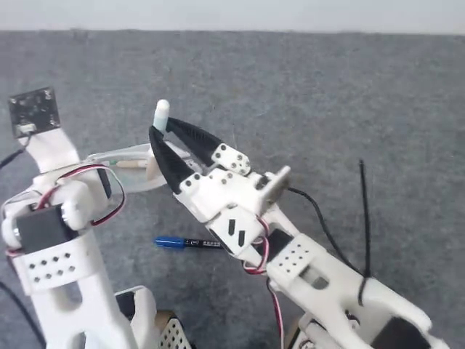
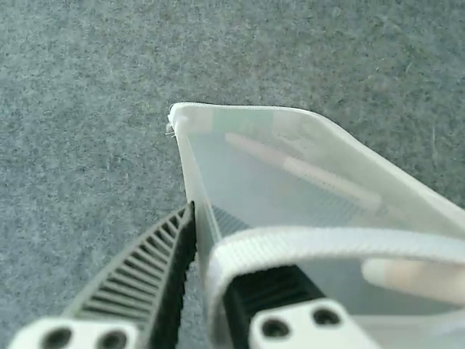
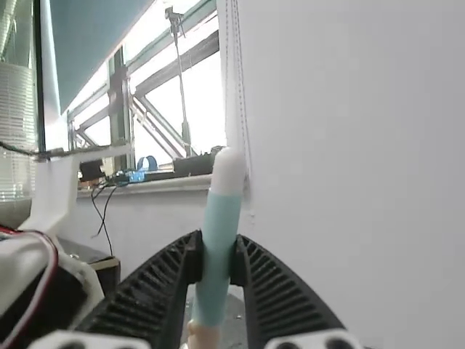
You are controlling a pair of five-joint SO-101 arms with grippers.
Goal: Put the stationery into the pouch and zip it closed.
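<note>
Looking down at the table, what matters is how the pen sits against the pouch. The right gripper has its jaws clamped on the pale teal barrel. The white cap is uppermost, poking out past the fingertips, and the beige lower end points down toward the pouch. So the pen's long axis runs close to upright, while the pouch stretches lengthways away from those jaws toward the left arm.

The left gripper is closed on the pouch's rim by the zip band, one finger outside the clear wall and one inside, holding the mouth agape. A pale stick lies inside, along the pouch's length.

From above, the pen's lower tip looks to be at or just over the mouth, though I cannot tell whether it is past the rim. My guess is the pen wants tipping down to match the pouch's length before it is let go. Dropped upright, it could catch on the rim or topple out.

A blue pen lies on the table under the right arm's wrist, nearer that arm and apart from the pouch, not yet packed. The zip is undone.
</note>
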